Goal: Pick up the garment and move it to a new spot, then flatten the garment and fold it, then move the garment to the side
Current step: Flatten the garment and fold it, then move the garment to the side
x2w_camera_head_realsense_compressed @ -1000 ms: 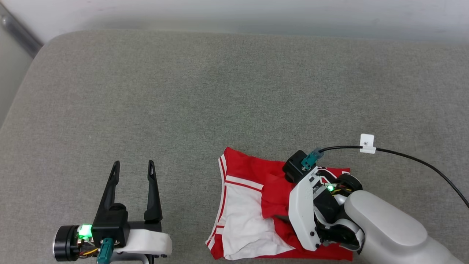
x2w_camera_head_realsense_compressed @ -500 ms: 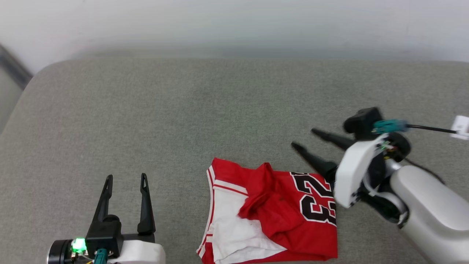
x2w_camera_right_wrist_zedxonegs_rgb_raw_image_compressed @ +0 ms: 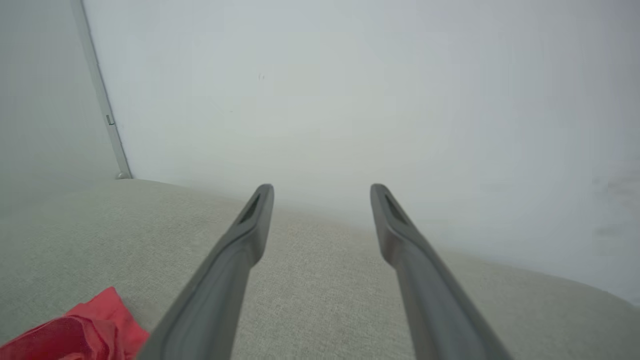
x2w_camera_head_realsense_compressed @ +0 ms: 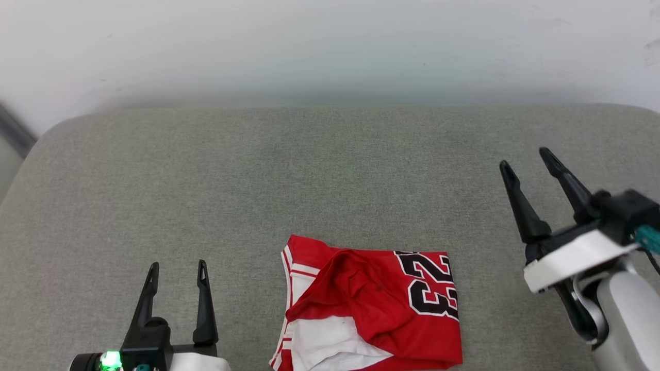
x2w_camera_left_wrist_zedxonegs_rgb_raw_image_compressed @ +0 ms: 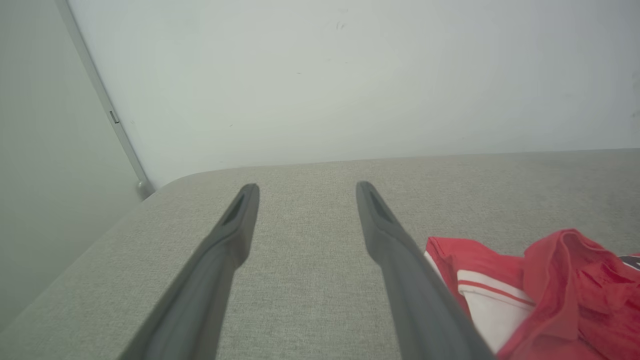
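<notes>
Withdrawn from atop the red jersey-style T-shirt with white sleeves and black numerals (x2w_camera_head_realsense_compressed: pixel 381 314) since a second ago: dark two-fingered right gripper (x2w_camera_head_realsense_compressed: pixel 523 158), splayed wide, empty, well to its right. Lies folded on grey fabric cushion (x2w_camera_head_realsense_compressed: pixel 309 180), numerals up. Dark left gripper (x2w_camera_head_realsense_compressed: pixel 178 264) likewise splayed, empty, near shirt's left edge

A bare indoor room, more like a robot test space than a lived-in home, though that cannot be settled. The surface (x2w_camera_head_realsense_compressed: pixel 330 170) is a broad pad in grey woven fabric with rounded corners, set against a plain white wall (x2w_camera_head_realsense_compressed: pixel 330 46) with faint scuffs. A thin metal strip (x2w_camera_left_wrist_zedxonegs_rgb_raw_image_compressed: pixel 109 107) runs up the wall at the corner. The left end effector (x2w_camera_head_realsense_compressed: pixel 178 265) with its green light (x2w_camera_head_realsense_compressed: pixel 109 359) and the right end effector (x2w_camera_head_realsense_compressed: pixel 524 158) with a teal plug (x2w_camera_head_realsense_compressed: pixel 648 239) suggest lab gear
</notes>
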Available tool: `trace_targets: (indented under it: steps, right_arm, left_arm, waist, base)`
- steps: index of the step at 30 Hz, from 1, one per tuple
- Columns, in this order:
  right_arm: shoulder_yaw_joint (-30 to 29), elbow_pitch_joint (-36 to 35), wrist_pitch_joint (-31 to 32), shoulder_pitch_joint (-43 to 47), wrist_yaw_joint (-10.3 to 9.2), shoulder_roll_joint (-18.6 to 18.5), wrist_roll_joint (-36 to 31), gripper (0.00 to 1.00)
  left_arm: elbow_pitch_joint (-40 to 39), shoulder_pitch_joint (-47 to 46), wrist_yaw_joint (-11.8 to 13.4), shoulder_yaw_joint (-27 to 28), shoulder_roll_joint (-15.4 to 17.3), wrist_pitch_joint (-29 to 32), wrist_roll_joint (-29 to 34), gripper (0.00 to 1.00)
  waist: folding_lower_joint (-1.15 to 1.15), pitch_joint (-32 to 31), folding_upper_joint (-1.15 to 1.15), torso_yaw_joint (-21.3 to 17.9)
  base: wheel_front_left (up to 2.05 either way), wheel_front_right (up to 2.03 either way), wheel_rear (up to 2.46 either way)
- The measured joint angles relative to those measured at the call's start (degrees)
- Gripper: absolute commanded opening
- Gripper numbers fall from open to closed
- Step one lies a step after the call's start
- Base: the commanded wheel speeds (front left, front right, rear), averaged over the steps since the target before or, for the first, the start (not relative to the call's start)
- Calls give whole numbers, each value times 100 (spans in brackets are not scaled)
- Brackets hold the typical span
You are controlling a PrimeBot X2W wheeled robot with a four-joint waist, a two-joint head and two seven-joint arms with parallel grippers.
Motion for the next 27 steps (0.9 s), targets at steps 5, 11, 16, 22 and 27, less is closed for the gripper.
trace_targets:
  steps: [5, 11, 16, 22, 27]
  right_arm:
    - [-917, -779, -40, 773, -1, 560, -658, 100]
    - [-1450, -1573, -45, 1605, -1, 1074, -1104, 100]
    - [-1683, -1759, -44, 2140, -1, 1359, -1212, 100]
    - [-1840, -1809, -45, 2519, -1, 1530, -1252, 100]
    - [-1894, -1814, -45, 2653, -1, 1622, -1259, 100]
  left_arm:
    - [-24, 66, -14, 10, -10, 0, 0, 100]
    - [-34, 115, -57, -14, -9, 0, 44, 100]
    - [-41, 154, -76, -35, -9, 1, 43, 100]
    - [-41, 184, -121, -71, -11, 0, 43, 100]
    - [-31, 192, -149, -63, -14, 0, 41, 100]
  waist:
    - [0, -7, 0, -3]
    - [0, -15, 0, 2]
    - [0, -28, 0, 23]
    - [0, -40, 0, 30]
    - [0, -34, 0, 29]
  base:
    - [0, 0, 0]
    - [0, 0, 0]
    - [0, 0, 0]
    - [0, 0, 0]
    - [0, 0, 0]
